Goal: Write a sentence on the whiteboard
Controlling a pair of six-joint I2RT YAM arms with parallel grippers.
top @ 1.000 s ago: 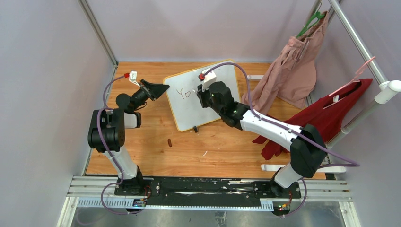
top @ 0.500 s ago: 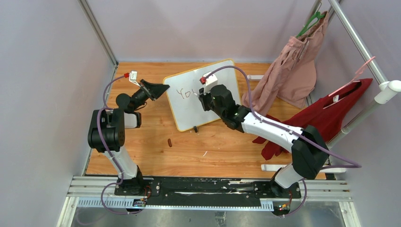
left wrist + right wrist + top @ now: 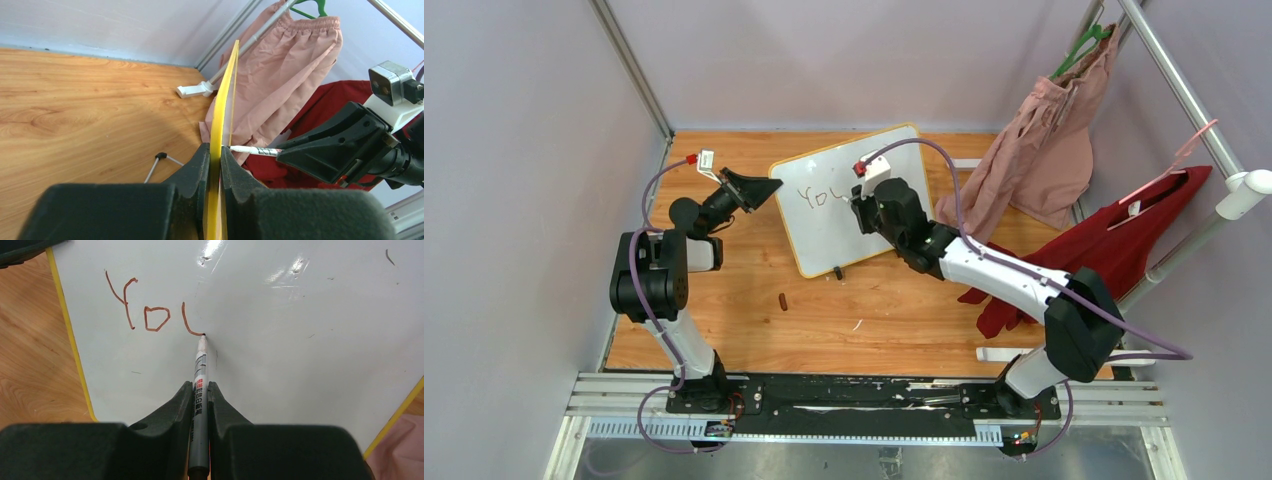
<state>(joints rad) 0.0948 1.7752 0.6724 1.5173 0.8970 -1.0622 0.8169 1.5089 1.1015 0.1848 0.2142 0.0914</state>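
Two arms work one rectangular white whiteboard with a thin yellow frame (image 3: 824, 240), which stands tilted near the far edge of the wooden desk (image 3: 874, 320). Stiff, light and glossy, it is best held by the frame, where the left jaws pinch shut. The right jaws clamp a slim white marker (image 3: 199, 371). Since the earlier frame they have shifted rightward, and a third letter now shows in the reddish-brown sentence (image 3: 150, 315).

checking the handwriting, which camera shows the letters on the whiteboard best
The right wrist view: the reddish-brown letters sit close and sharp, with the marker tip ending the third stroke. The top external view shows them tiny, beside the right claw. The left wrist view sees the whiteboard edge-on, no writing.
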